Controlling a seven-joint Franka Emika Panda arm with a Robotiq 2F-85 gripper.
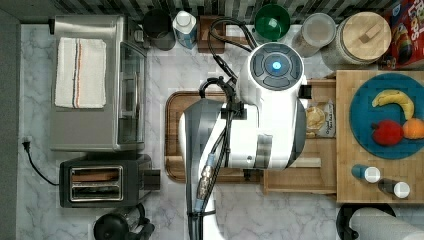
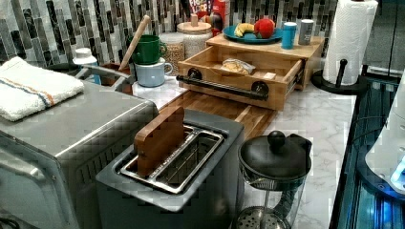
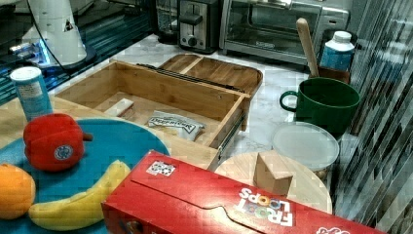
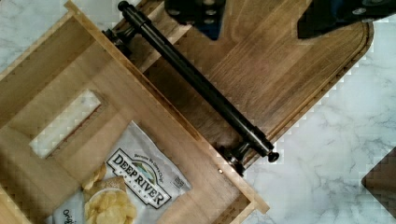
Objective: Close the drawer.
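Hidden: in the top view the arm (image 1: 260,120) covered most of the drawer (image 1: 320,175), leaving only its far side and one corner exposed.
Cut off: in the wrist view two dark gripper parts (image 4: 261,14) ran off the picture's edge above the cutting board (image 4: 280,70); the fingertips could not be made out.
Hand: whether the fingers stood wide or narrow could not be told; nothing was seen held, and no contact with the handle (image 4: 196,81) showed.
Drawer: pulled open from under the wooden top (image 2: 267,45) that bore the blue plate (image 2: 250,36), its front reaching over the cutting board.
Handle: black bar along the drawer's front, above the cutting board.
Inside drawer: a chip bag (image 4: 126,186) lay flat beside a pale rectangular bar on the floor.
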